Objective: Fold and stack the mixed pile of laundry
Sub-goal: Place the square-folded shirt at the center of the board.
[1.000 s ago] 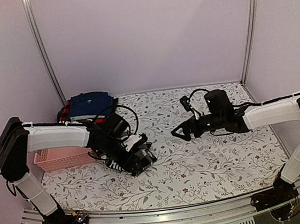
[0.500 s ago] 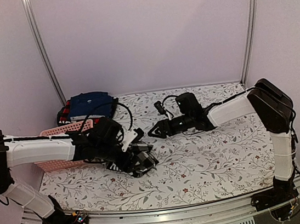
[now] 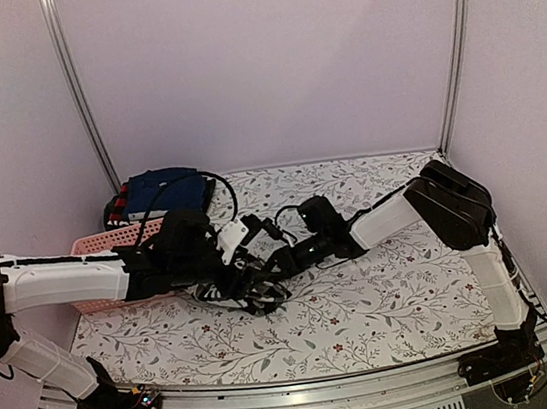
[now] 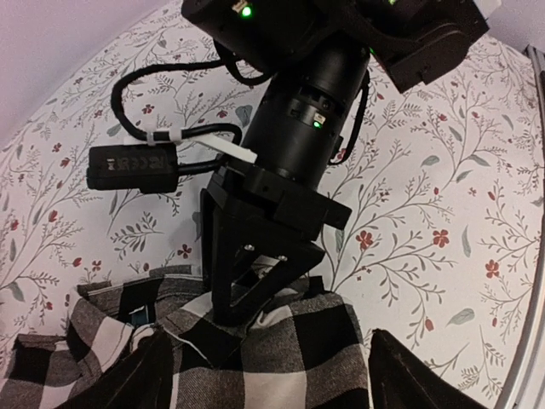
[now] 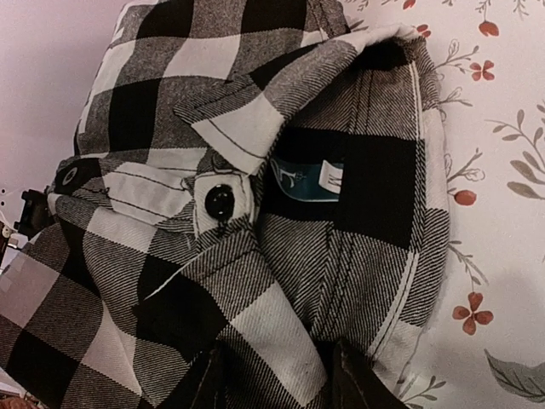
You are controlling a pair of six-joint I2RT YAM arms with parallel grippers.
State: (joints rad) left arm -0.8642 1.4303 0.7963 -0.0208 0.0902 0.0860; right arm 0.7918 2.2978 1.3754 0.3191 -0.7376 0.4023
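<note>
The checked shirt (image 3: 256, 301) lies bunched on the flowered tablecloth in front of centre, and both grippers meet over it. My left gripper (image 4: 271, 341) is open, its fingers (image 4: 149, 375) wide apart on either side of the shirt (image 4: 289, 358), with bare cloth showing beside the right finger. My right gripper (image 5: 277, 349) is partly open at a fold of the shirt (image 5: 281, 324) near its collar button. From the left wrist, the right gripper (image 4: 234, 311) has its tips on the fabric. Folded navy trousers (image 3: 161, 189) lie on a red-and-black plaid piece (image 3: 122, 199) at the back left.
A pink slotted basket (image 3: 107, 241) stands at the left edge, just behind my left forearm. Both arms stretch low across the middle of the tablecloth (image 3: 394, 279). Metal frame posts (image 3: 450, 50) rise at the back corners.
My right arm has swung left from the table's right half onto the shirt and its jaws have narrowed on a fold. My left gripper stays over the shirt, its fingers a little wider.
</note>
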